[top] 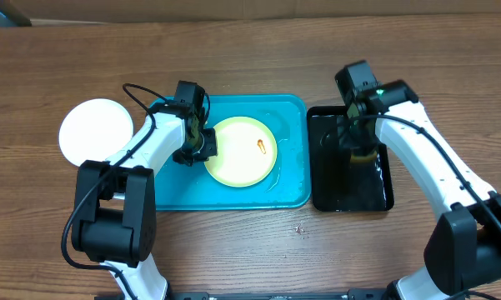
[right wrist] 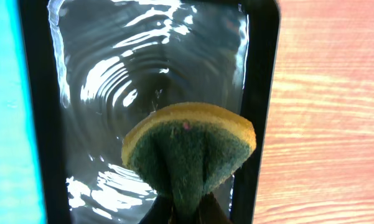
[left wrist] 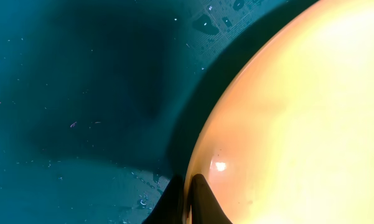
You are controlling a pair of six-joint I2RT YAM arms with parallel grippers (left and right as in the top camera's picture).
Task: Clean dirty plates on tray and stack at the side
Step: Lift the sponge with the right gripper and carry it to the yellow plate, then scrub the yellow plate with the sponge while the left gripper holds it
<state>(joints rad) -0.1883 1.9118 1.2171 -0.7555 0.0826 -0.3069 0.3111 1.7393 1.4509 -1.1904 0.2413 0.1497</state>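
A pale yellow-green plate (top: 242, 154) with a small orange-red smear (top: 261, 147) lies on the turquoise tray (top: 292, 117). My left gripper (top: 202, 148) is shut on the plate's left rim. In the left wrist view its dark fingertips (left wrist: 202, 199) pinch the plate's (left wrist: 299, 124) edge, with the wet tray floor (left wrist: 81, 93) beside it. A white plate (top: 94, 131) rests on the table left of the tray. My right gripper (top: 363, 154) is shut on a folded green-and-yellow sponge (right wrist: 190, 146) just above rippling water.
A narrow black tray (top: 317, 167) holding water (right wrist: 112, 74) stands right of the turquoise tray, almost touching it. Bare wooden table (top: 233, 50) lies behind and in front of both trays. A few small crumbs (top: 300, 227) lie near the front.
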